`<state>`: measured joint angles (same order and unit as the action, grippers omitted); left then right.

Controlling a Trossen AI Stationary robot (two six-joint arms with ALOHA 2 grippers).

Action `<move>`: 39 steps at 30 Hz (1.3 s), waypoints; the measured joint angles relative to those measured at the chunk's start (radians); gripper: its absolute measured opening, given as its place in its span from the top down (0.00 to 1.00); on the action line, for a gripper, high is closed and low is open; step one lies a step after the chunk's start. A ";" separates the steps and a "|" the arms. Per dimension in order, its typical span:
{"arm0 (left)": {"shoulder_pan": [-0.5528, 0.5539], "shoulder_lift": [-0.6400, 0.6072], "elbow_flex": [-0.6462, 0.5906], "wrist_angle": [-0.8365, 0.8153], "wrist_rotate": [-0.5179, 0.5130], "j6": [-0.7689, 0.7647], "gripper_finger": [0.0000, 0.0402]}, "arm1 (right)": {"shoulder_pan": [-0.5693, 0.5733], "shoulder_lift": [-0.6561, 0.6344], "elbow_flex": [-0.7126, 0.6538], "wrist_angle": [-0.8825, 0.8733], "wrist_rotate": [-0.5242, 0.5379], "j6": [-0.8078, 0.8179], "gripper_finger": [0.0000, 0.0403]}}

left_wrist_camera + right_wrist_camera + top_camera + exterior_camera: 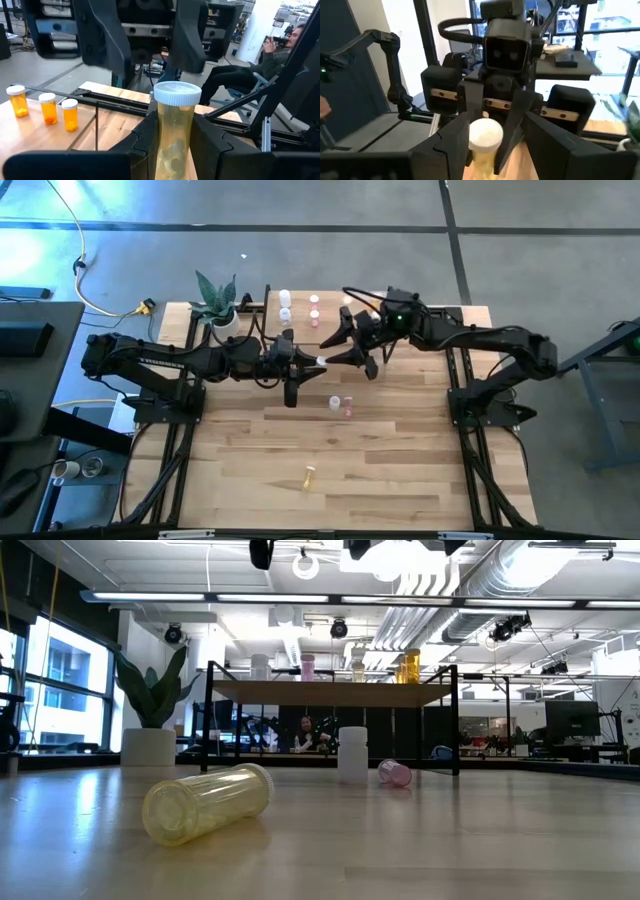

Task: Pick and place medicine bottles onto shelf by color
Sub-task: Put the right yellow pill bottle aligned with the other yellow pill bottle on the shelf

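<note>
- Left gripper [312, 361], above table centre, jaws pinching a pale yellow bottle [174, 131] with a white cap; the bottle is upright.
- Right gripper [335, 360], meeting it from 3 o'clock, jaws spread on either side of the bottle's cap.
- Shelf [330, 305] at 12 o'clock on the table; white, pink, yellow and orange bottles stand on it.
- On the table [400, 470]: white bottle [335, 402] upright, pink bottle [348, 408] lying beside it, yellow bottle [309, 476] lying at 6 o'clock.
- Potted plant [218, 305] at 10 o'clock.
</note>
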<state>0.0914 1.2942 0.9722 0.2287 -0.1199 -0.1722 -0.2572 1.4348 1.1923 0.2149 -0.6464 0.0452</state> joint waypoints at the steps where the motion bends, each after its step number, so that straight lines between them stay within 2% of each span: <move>1: 0.000 0.000 0.000 0.000 0.000 0.000 0.80 | 0.005 0.005 0.000 0.000 0.000 0.005 0.57; 6: 0.000 0.000 0.000 0.000 0.001 0.000 0.80 | 0.034 0.020 0.000 -0.001 0.000 0.008 0.57; 10: -0.001 0.000 0.000 0.000 0.003 0.000 0.80 | 0.050 0.020 0.000 -0.001 0.040 0.001 0.57; 22: 0.000 0.000 0.000 0.000 0.000 0.000 0.80 | 0.051 0.020 0.000 -0.044 0.071 -0.001 0.58; 34: -0.001 0.000 0.000 0.000 -0.042 -0.009 0.80 | 0.050 0.020 0.000 -0.047 0.074 -0.001 0.75; 39: -0.001 0.000 0.000 0.000 -0.043 -0.008 0.80 | 0.050 0.020 0.000 -0.053 0.074 -0.001 0.77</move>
<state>0.0906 1.2942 0.9726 0.2286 -0.1631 -0.1806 -0.2075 1.4551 1.1923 0.1623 -0.5728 0.0441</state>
